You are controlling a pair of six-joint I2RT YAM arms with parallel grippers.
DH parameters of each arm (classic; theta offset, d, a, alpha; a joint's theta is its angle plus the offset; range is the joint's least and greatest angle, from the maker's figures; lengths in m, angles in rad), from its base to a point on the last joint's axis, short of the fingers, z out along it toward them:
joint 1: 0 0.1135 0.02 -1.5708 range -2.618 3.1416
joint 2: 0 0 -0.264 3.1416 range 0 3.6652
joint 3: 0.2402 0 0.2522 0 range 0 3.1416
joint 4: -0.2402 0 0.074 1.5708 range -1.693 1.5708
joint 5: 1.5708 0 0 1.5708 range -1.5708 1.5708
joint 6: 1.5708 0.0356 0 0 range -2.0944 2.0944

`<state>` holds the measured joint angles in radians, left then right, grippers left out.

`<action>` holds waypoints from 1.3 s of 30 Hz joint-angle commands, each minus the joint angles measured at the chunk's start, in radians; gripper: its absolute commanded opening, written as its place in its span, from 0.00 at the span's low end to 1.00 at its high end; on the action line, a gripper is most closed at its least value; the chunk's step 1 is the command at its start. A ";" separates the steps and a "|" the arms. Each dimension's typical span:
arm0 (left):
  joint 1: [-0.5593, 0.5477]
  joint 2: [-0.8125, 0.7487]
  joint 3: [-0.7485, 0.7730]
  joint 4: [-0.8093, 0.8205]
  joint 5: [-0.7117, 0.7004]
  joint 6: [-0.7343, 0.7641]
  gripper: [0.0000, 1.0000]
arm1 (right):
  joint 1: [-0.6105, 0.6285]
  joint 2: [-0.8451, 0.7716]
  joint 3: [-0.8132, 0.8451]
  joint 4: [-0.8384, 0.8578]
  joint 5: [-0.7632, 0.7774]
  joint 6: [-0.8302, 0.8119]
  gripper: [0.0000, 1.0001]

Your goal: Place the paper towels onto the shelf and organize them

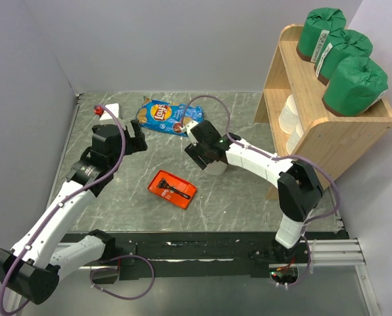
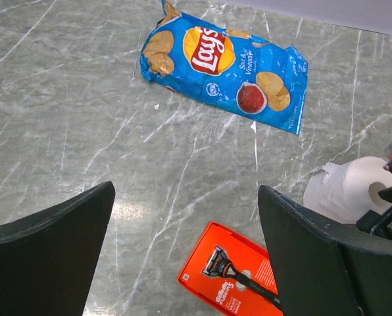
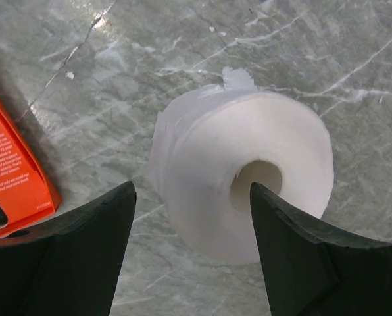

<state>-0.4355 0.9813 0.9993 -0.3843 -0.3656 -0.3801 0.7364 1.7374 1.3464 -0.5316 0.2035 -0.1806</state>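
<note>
The table [image 1: 242,204] is grey marble with white veins. The chip bag [image 2: 225,69] is blue with a red-and-yellow logo. The tray [image 1: 164,178] is orange-red, and the razor [image 2: 239,280] in it is black. The paper towels [image 1: 355,85] on the pale wooden shelf [image 1: 341,141] are green with brown bands. The bare roll [image 3: 242,178] is plain white.

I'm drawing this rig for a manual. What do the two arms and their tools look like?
Both the left arm and right arm have white tubular links joined by black blocky joints, with a purple cable looped along each. The left tool and right tool each carry two broad, matte black, wedge-shaped fingers. A small green light glows near the right wrist.
</note>
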 commanded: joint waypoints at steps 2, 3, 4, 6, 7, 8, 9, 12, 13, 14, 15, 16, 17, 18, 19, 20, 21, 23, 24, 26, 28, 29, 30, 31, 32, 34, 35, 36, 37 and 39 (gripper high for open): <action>-0.002 0.002 0.021 0.030 -0.026 0.010 0.96 | -0.008 0.043 0.060 0.030 0.043 0.009 0.75; -0.003 0.003 0.021 0.030 -0.024 0.010 0.96 | -0.008 0.047 0.062 0.036 0.042 0.009 0.74; -0.003 0.003 0.021 0.030 -0.026 0.010 0.96 | -0.011 0.050 0.063 0.039 0.039 0.010 0.74; -0.003 0.005 0.021 0.028 -0.032 0.009 0.96 | -0.014 0.063 0.079 0.025 0.051 0.018 0.73; -0.003 0.003 0.021 0.028 -0.032 0.010 0.96 | -0.015 0.068 0.082 0.022 0.056 0.023 0.73; -0.002 0.005 0.021 0.028 -0.033 0.010 0.96 | -0.015 0.079 0.089 0.021 0.062 0.029 0.73; -0.003 0.003 0.019 0.030 -0.033 0.010 0.96 | -0.019 0.080 0.089 0.018 0.066 0.030 0.73; -0.003 0.002 0.019 0.030 -0.032 0.010 0.96 | -0.020 0.085 0.091 0.019 0.068 0.033 0.69; -0.002 0.003 0.019 0.028 -0.033 0.009 0.96 | -0.022 0.086 0.091 0.021 0.070 0.033 0.68; -0.002 0.003 0.021 0.028 -0.035 0.009 0.96 | -0.022 0.086 0.091 0.021 0.070 0.035 0.68; -0.002 0.007 0.021 0.027 -0.041 0.006 0.96 | -0.022 0.088 0.091 0.021 0.071 0.035 0.67; -0.002 0.005 0.024 0.022 -0.055 0.001 0.96 | -0.022 0.091 0.092 0.019 0.073 0.035 0.66; -0.002 0.005 0.024 0.021 -0.064 0.001 0.96 | -0.022 0.093 0.097 0.010 0.079 0.036 0.65; -0.003 0.005 0.025 0.019 -0.068 0.001 0.96 | -0.023 0.094 0.100 0.007 0.080 0.038 0.65; -0.003 0.002 0.024 0.019 -0.072 0.001 0.96 | -0.025 0.094 0.102 0.007 0.082 0.039 0.64; -0.003 -0.001 0.022 0.021 -0.070 0.000 0.96 | -0.026 0.093 0.103 0.010 0.079 0.040 0.62; -0.003 -0.004 0.021 0.024 -0.068 0.000 0.96 | -0.026 0.094 0.103 0.010 0.080 0.038 0.60; -0.003 -0.007 0.019 0.025 -0.070 0.000 0.96 | -0.026 0.091 0.109 0.010 0.077 0.038 0.55; -0.003 -0.007 0.019 0.022 -0.075 -0.003 0.96 | -0.026 0.091 0.112 0.005 0.071 0.036 0.52; -0.002 -0.007 0.022 0.022 -0.082 -0.017 0.96 | -0.028 0.090 0.128 -0.004 0.053 0.021 0.46; -0.002 -0.007 0.024 0.019 -0.095 -0.028 0.97 | -0.026 0.079 0.146 -0.030 0.060 0.017 0.42; -0.002 -0.007 0.024 0.019 -0.098 -0.028 0.96 | -0.026 0.074 0.164 -0.037 0.068 0.010 0.39; -0.002 -0.009 0.022 0.019 -0.099 -0.029 0.96 | -0.026 0.067 0.172 -0.053 0.086 0.006 0.38; -0.003 -0.010 0.022 0.019 -0.101 -0.029 0.96 | -0.026 0.050 0.181 -0.060 0.096 -0.006 0.38; -0.002 -0.010 0.022 0.019 -0.102 -0.031 0.96 | -0.026 0.038 0.201 -0.067 0.100 -0.016 0.38; -0.003 -0.013 0.021 0.021 -0.101 -0.032 0.96 | -0.026 -0.002 0.220 -0.086 0.106 -0.039 0.37; -0.003 -0.013 0.021 0.022 -0.099 -0.034 0.96 | -0.026 -0.016 0.240 -0.091 0.111 -0.062 0.37; -0.002 -0.013 0.021 0.022 -0.098 -0.036 0.96 | -0.026 -0.028 0.252 -0.091 0.123 -0.074 0.37; -0.002 -0.010 0.021 0.022 -0.093 -0.036 0.96 | -0.026 -0.051 0.266 -0.088 0.154 -0.106 0.37; -0.003 -0.009 0.025 0.019 -0.093 -0.036 0.96 | -0.026 -0.064 0.307 -0.091 0.200 -0.144 0.36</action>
<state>-0.4355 0.9863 0.9993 -0.3847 -0.4427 -0.4046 0.7162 1.7992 1.5349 -0.6395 0.2825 -0.2245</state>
